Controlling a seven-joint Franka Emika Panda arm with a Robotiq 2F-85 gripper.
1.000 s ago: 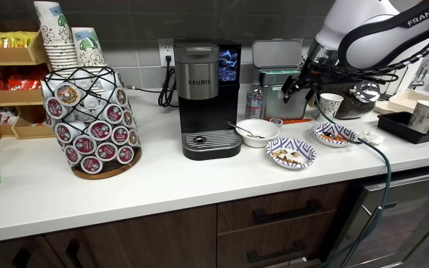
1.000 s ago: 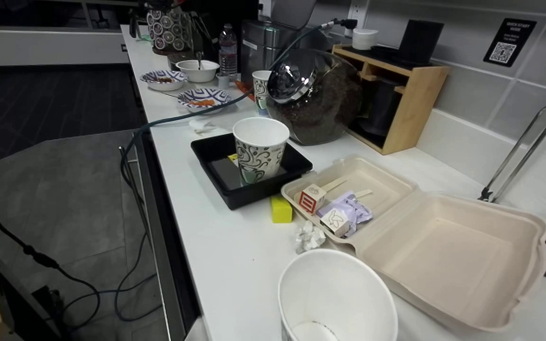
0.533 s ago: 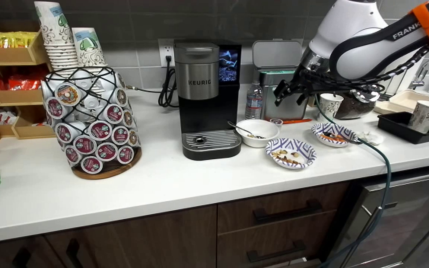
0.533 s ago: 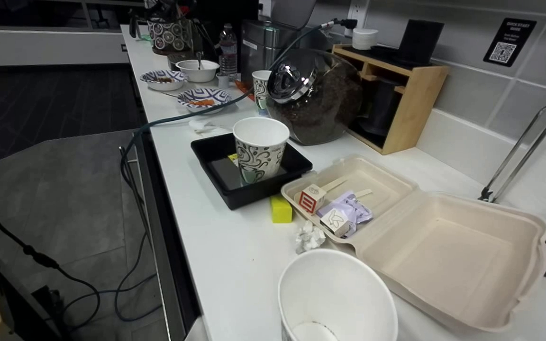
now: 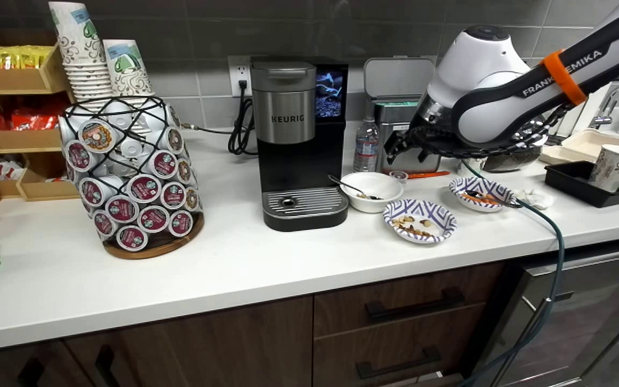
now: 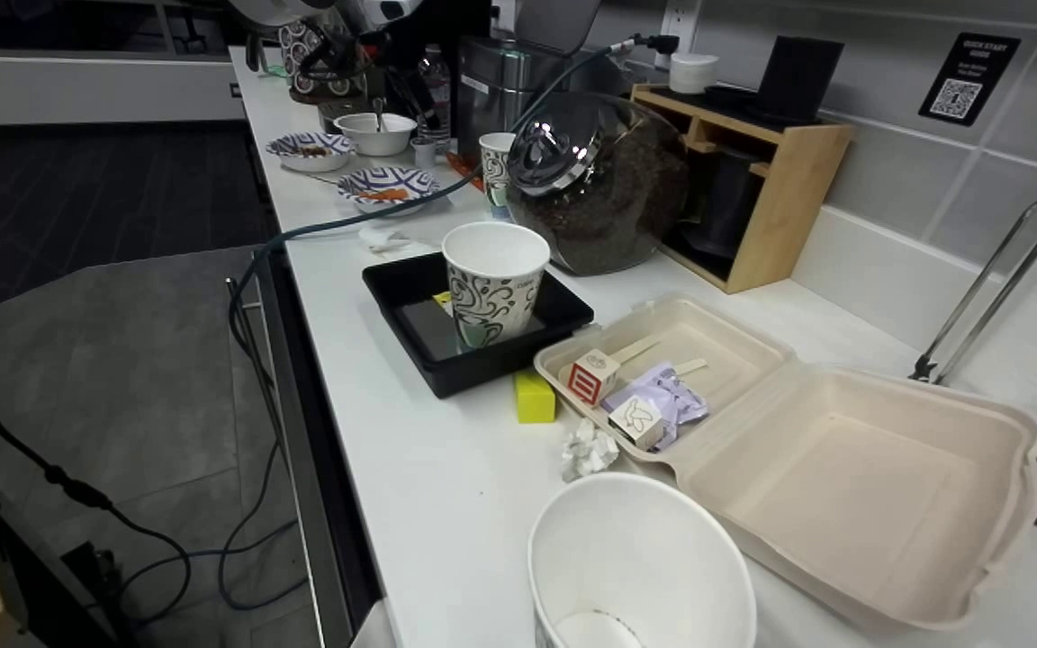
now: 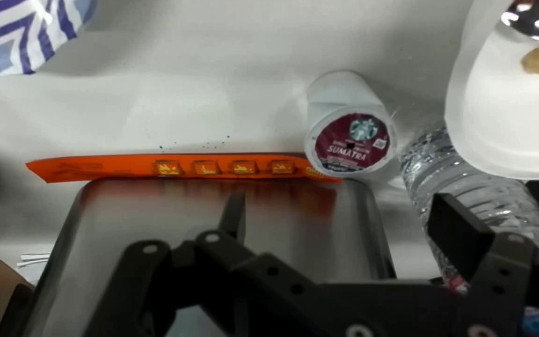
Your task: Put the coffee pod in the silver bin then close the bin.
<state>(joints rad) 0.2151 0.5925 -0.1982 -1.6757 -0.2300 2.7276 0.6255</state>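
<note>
The coffee pod (image 7: 351,142), white with a maroon Sumatra top, lies on the counter in front of the silver bin (image 7: 293,229). It also shows in both exterior views (image 5: 398,176) (image 6: 425,153). The bin (image 5: 395,115) is brushed metal, and its hinged lid (image 5: 400,78) stands raised at the back; a green liner shows at the rim. My gripper (image 7: 339,210) is open and empty, its fingers spread wide. In an exterior view the gripper (image 5: 406,156) hangs in front of the bin, a little above the pod and apart from it.
A water bottle (image 5: 366,145) stands beside the bin. A white bowl (image 5: 372,199) with a spoon is close to the pod. An orange strip (image 7: 180,167) lies along the bin's front. Patterned bowls (image 5: 419,228) (image 5: 479,194), a coffee machine (image 5: 288,134) and a cable (image 5: 556,242) are nearby.
The arm has moved lower and toward the left of the exterior view that shows it best, so the gripper has come down in front of the bin toward the pod. The pod and bin have not moved.
</note>
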